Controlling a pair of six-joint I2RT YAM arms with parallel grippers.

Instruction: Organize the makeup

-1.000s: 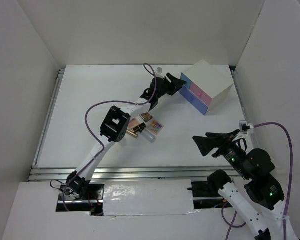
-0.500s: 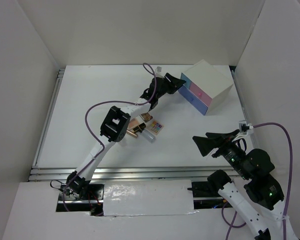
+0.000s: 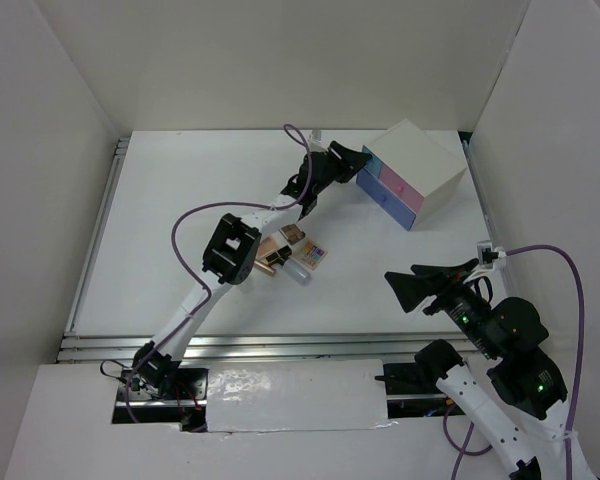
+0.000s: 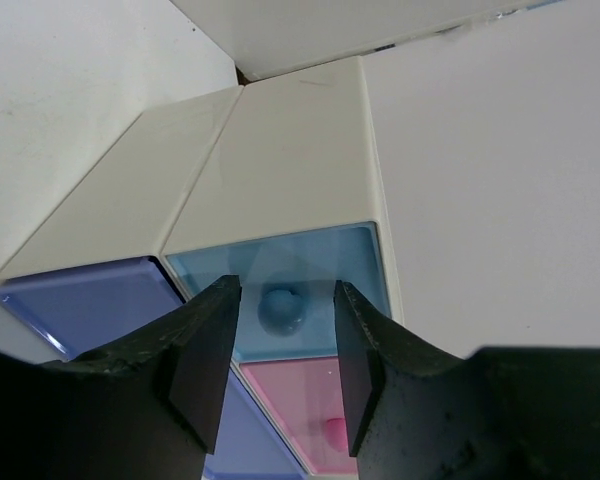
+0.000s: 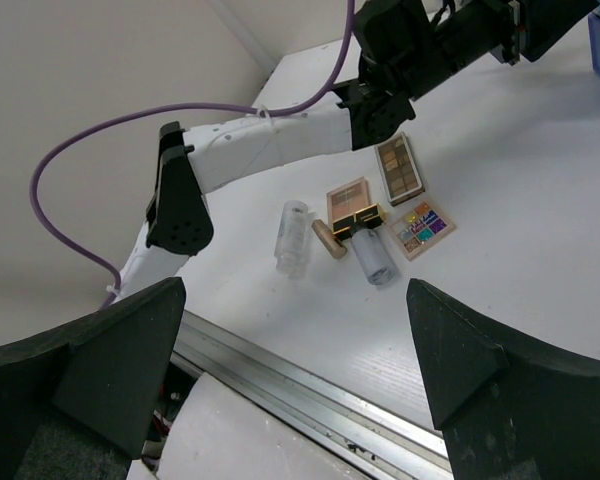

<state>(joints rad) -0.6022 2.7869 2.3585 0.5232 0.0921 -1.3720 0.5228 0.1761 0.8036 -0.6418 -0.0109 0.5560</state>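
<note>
The makeup [image 3: 292,252] sits in a tight little cluster near the middle of the table [image 3: 160,200], right beside the left arm's elbow and well apart from the drawer box [image 3: 425,165] at the far right corner. The right wrist view shows it best: brown palette [image 5: 400,168], peach palette [image 5: 352,200], multicoloured palette [image 5: 423,228], a gold-black lipstick [image 5: 332,235] and two clear tubes [image 5: 292,236].

My guess is it's all light, hard plastic. The palettes are stiff but lie dead flat, so there's nothing to get under; I'd pinch each across its short sides. They're packed close, so lifting one probably bumps its neighbours. The lipstick and tubes look smooth and round, so they'll likely roll or squirt out of a bad pinch. Take those across the middle of the barrel, and gently.

Pose-wise, the left arm is stretched long across the table. The left gripper [image 4: 287,300] is level with the blue drawer [image 4: 325,255], jaws partway apart with the round knob [image 4: 280,310] framed between them. I can't see any contact, and it holds nothing. The right gripper [image 5: 295,290] hangs back near the near right edge, jaws spread wide and empty, facing the cluster.
</note>
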